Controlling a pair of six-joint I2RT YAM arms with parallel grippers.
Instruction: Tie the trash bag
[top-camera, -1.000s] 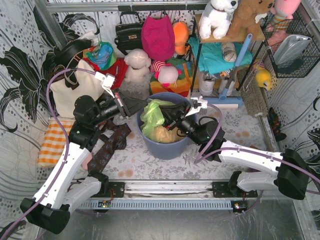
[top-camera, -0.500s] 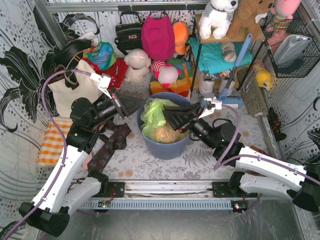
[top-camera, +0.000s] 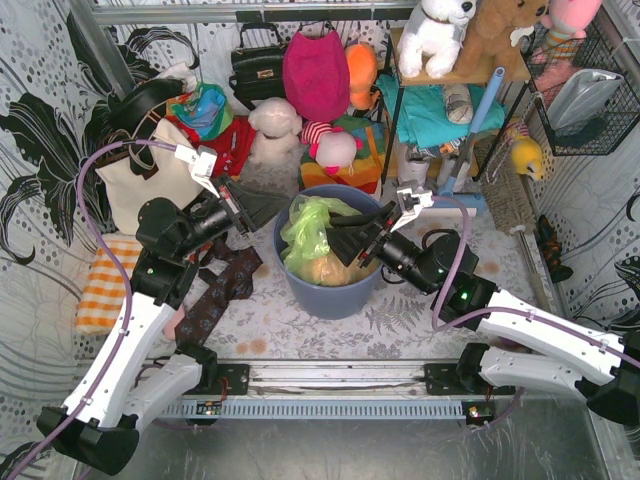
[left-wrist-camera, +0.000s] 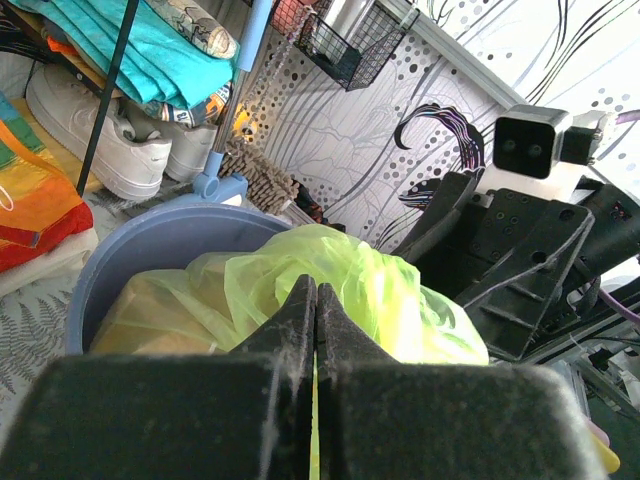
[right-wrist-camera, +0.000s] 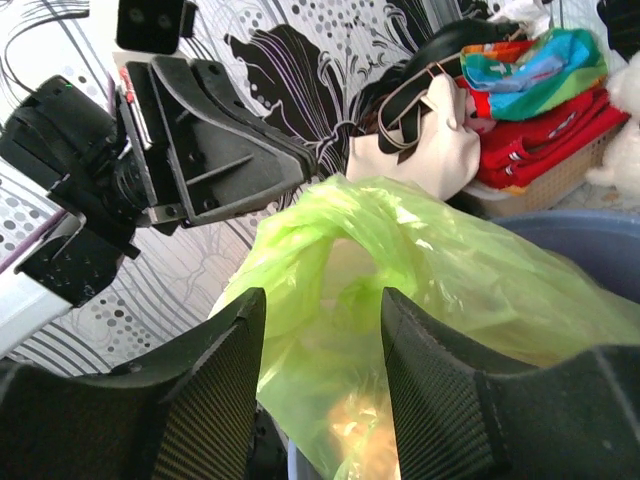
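1. Bottom of the top view: both arm bases sit on the rail, left arm reaching up on the left side and right arm coming in from the lower right.
2. Orange checked cloth (top-camera: 105, 282) lies at the left edge, with a dark patterned fabric (top-camera: 215, 295) just beside the left arm.
3. Blue-grey bin (top-camera: 330, 297) stands in the middle of the frame between the two arms.
4. The trash bag (top-camera: 308, 228) sits inside the bin. Its lime-green top is bunched up above the rim on the left half, and tan paper (top-camera: 325, 268) shows through lower down.
5. Left gripper (top-camera: 258, 207) is just left of the bin rim. In the left wrist view its fingers are pressed together, tips at the bag's top edge, and I cannot tell if they touch it.
6. Right gripper (top-camera: 345, 236) hangs over the right half of the bin. In the right wrist view its fingers are spread apart, with the bag's raised fold right in front of the gap and not pinched.
7. Upper left: cream tote (top-camera: 140, 185) against the wall.
8. Top centre: magenta bag (top-camera: 315, 75) hanging, black handbag (top-camera: 255, 65) beside it.
9. Upper right: shelf with teal cloth (top-camera: 430, 112), white plush toy (top-camera: 435, 35) on top, wire basket (top-camera: 585, 100) on the wall.
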